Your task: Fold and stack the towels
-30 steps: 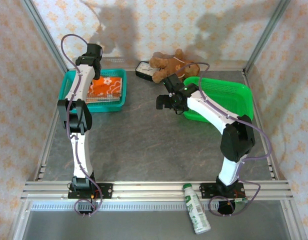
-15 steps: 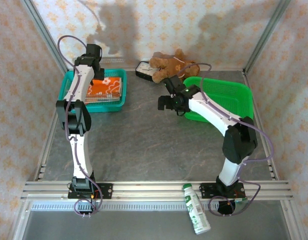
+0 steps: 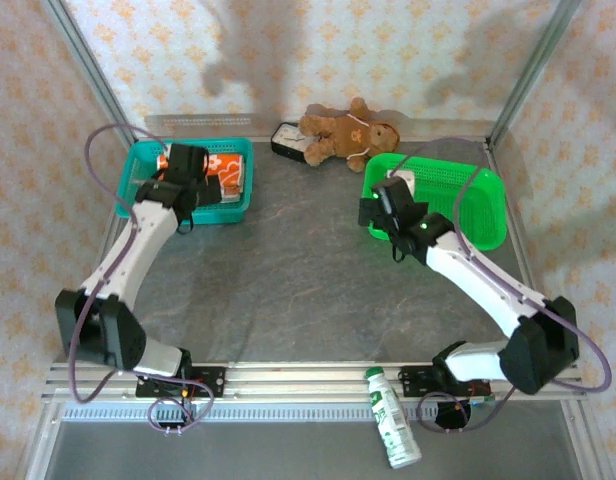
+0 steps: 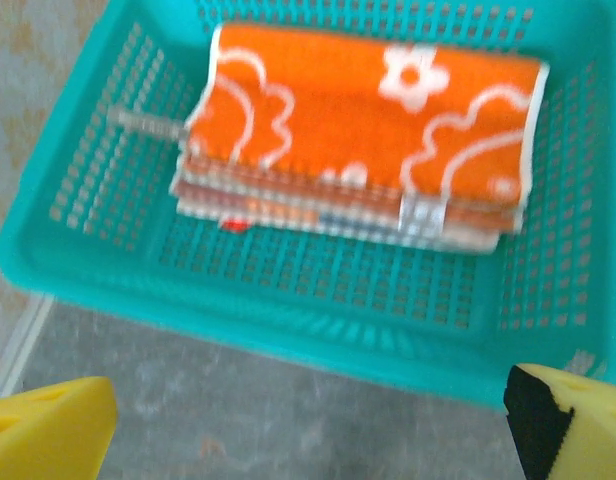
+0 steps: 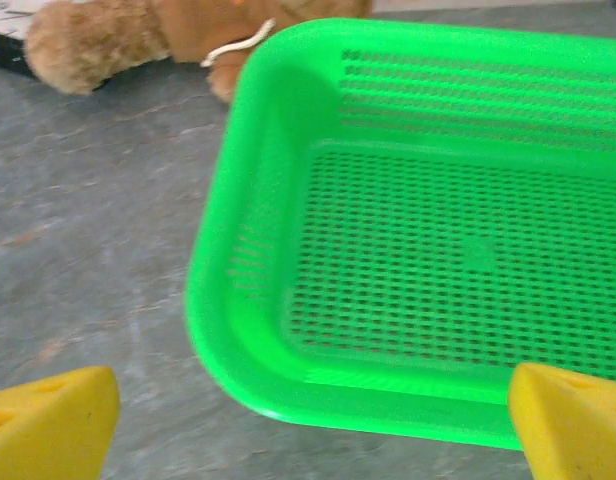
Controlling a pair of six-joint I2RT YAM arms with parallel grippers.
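The towels (image 4: 368, 140) lie folded in a neat stack inside the teal basket (image 4: 288, 330); the top one is orange with white flower outlines. In the top view the towels (image 3: 228, 168) show beside my left gripper (image 3: 188, 178), which hovers over the basket's near-left part. My left gripper (image 4: 308, 440) is open, its yellow fingertips (image 4: 43, 430) wide apart with bare table between them. My right gripper (image 3: 386, 205) sits at the left edge of the green basket (image 3: 488, 215). That right gripper (image 5: 308, 435) is also open and holds nothing.
The green basket (image 5: 228, 250) has nothing in it. A brown teddy bear (image 3: 343, 130) lies at the back beside a small black-and-white object (image 3: 286, 140). A white bottle (image 3: 393, 430) lies on the front rail. Patterned walls and a metal frame bound the table.
My left gripper opened fully and drew back from above the stack. Both arms folded lower toward the near side; the right gripper shifted right to the green basket's edge.
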